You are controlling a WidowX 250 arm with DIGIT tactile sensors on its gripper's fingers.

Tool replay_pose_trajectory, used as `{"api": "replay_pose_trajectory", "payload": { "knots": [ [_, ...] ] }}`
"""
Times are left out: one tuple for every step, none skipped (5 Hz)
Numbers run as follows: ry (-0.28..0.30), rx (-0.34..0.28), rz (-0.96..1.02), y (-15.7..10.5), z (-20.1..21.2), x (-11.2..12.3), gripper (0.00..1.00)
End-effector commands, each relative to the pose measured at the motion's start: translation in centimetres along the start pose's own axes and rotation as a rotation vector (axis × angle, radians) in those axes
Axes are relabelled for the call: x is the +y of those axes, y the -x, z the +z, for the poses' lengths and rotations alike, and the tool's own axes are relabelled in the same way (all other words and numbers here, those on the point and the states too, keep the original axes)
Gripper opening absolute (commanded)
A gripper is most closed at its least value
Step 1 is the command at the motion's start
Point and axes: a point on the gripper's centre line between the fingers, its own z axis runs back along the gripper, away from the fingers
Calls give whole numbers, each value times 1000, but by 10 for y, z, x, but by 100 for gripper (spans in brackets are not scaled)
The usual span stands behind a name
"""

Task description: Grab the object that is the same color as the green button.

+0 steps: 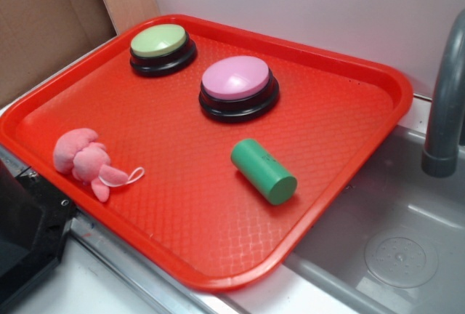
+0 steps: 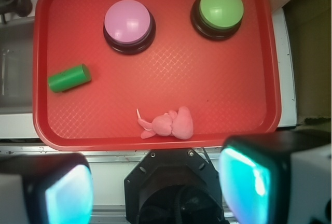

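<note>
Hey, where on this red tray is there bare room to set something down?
Widest bare patch: the tray's middle, between the buttons and the plush toy. Also open: the middle strip between plush toy and cylinder. Crowded: the back edge, green button near the pink one.

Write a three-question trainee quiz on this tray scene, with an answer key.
1. True or false: the green cylinder lies on its side on the red tray.
2. Which button stands nearer the cylinder: A) green button B) pink button?
3. Fill in: the pink plush toy lies near the tray edge closest to the ____.

Key: 1 true; 2 B; 3 pincer, which holds nothing, its fingers wide apart.
</note>
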Motion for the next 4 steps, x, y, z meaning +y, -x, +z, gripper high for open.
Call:
{"api": "replay_pose_trajectory", "payload": {
  "knots": [
    [0,0,0,0,0,0,100],
    [75,27,117,-10,-2,-4,100],
    [99,75,270,-20,-14,-16,100],
    [115,58,370,-24,-33,-30,100]
  ]
}}
